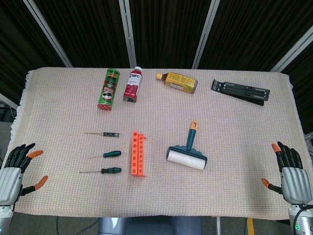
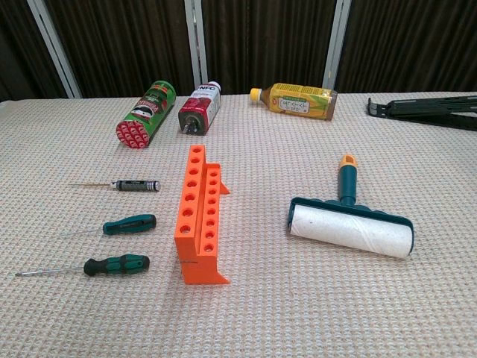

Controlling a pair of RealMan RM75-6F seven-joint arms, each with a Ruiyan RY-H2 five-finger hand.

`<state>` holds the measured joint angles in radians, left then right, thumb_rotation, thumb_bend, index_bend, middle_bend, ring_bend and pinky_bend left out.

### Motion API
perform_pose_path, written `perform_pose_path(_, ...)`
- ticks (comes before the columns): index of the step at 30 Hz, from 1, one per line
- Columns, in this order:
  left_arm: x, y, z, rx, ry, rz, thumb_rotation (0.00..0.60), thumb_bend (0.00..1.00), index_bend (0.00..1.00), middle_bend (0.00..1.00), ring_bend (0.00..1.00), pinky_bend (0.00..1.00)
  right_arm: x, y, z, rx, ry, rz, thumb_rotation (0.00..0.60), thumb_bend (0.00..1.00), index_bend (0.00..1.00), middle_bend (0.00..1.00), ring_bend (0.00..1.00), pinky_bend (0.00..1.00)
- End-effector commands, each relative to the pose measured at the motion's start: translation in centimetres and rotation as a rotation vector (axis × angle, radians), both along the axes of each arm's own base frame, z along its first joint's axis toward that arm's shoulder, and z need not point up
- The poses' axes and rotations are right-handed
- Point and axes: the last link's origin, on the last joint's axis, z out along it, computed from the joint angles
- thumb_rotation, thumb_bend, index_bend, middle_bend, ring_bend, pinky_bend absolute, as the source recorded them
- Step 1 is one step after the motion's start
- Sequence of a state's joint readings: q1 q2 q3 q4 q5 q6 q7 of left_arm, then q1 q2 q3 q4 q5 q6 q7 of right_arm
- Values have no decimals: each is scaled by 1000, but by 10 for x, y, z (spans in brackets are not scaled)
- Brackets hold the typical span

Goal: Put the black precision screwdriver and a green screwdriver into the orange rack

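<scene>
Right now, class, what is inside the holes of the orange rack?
The orange rack holds no tools: its holes look empty. All three screwdrivers lie on the cloth to its left. The bottoms of the holes cannot be seen.

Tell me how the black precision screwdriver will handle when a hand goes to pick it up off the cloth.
The slim black precision screwdriver lies flat on the woven beige tablecloth. Its round, narrow handle will probably roll if nudged sideways, though the textured weave may slow it. It looks rigid and light, and its thin profile leaves little for fingers to pinch, so it may slip. Its fine metal shaft could bend under careless pressure.
</scene>
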<state>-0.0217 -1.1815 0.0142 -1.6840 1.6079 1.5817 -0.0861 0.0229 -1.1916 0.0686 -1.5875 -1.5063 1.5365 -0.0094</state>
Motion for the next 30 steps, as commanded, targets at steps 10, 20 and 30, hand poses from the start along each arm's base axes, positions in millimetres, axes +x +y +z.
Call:
perform_pose_path(10, -2, -3, 0, -5, -1, 1, 600, 228, 274, 91, 9, 0, 2, 1, 1, 1, 9, 10, 600, 0, 0, 0, 0, 0)
perform_pose_path(20, 1, -1, 0, -10, 4, -14, 600, 253, 318, 106, 19, 0, -1, 2, 2, -2, 6, 4, 600, 0, 0, 0, 0, 0)
perform_pose_path(30, 3, 3, -2, -24, 21, -17, 600, 366, 364, 119, 38, 0, -2, 1, 2, -2, 8, 2, 600, 0, 0, 0, 0, 0)
